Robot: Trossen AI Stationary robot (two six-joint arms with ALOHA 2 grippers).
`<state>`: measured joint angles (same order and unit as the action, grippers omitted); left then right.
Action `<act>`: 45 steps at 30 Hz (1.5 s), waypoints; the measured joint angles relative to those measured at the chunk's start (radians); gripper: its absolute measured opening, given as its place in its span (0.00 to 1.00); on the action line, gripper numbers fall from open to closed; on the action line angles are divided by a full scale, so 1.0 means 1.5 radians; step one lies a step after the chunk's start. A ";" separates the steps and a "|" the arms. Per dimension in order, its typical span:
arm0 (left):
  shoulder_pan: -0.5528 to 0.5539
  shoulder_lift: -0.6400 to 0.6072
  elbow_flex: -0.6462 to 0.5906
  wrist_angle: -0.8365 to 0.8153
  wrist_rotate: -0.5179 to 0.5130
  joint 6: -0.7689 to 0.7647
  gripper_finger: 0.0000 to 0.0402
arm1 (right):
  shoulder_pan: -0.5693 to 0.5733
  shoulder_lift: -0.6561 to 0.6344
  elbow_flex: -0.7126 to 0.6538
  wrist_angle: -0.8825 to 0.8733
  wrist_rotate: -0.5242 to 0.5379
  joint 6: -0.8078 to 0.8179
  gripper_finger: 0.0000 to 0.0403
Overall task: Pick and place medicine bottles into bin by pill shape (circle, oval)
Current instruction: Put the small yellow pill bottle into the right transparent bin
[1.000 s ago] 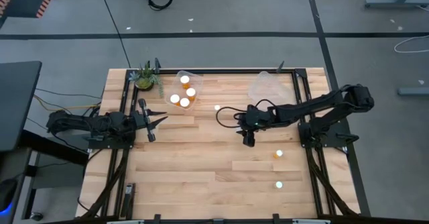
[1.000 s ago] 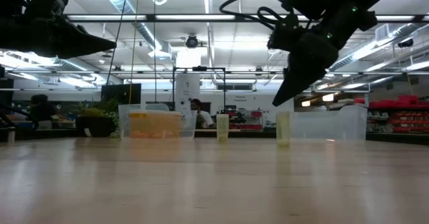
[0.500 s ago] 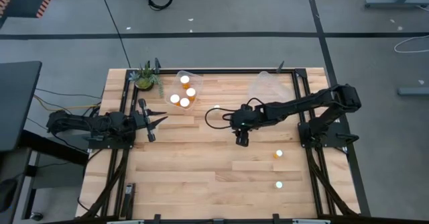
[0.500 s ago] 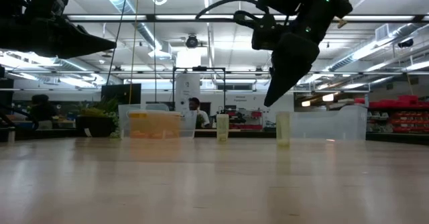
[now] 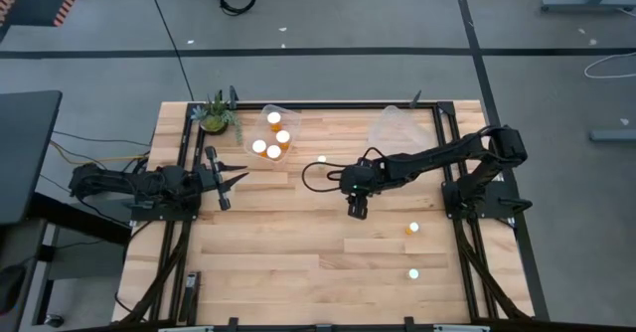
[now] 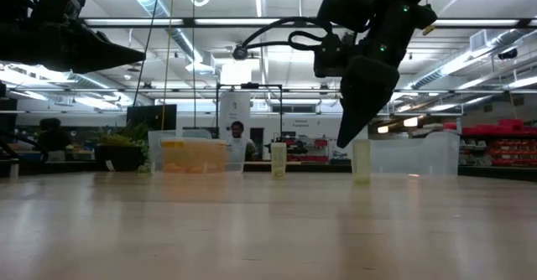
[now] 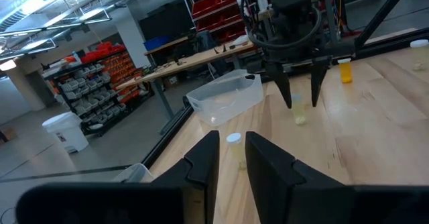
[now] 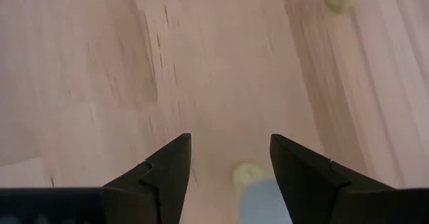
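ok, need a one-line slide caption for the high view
Right pincer open above mid-table; left pincer parked at left edge; four bottles sit in the bin.
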<state>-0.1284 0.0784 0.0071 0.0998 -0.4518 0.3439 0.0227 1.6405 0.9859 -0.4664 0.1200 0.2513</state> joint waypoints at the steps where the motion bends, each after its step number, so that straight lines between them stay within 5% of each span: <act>1: 0.000 0.000 0.000 0.000 0.000 0.000 0.20 | 0.000 0.000 0.000 0.000 -0.003 0.002 0.53; 30: 0.000 0.000 0.000 0.000 0.000 0.000 0.22 | -0.015 -0.001 0.000 -0.084 0.018 -0.035 0.52; 45: 0.000 0.000 0.000 0.000 0.000 0.000 0.22 | -0.023 -0.001 0.000 -0.089 0.019 -0.036 0.30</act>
<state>-0.1284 0.0784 0.0071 0.0998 -0.4515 0.3437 -0.0116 1.6389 0.9863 -0.5999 0.1478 0.1980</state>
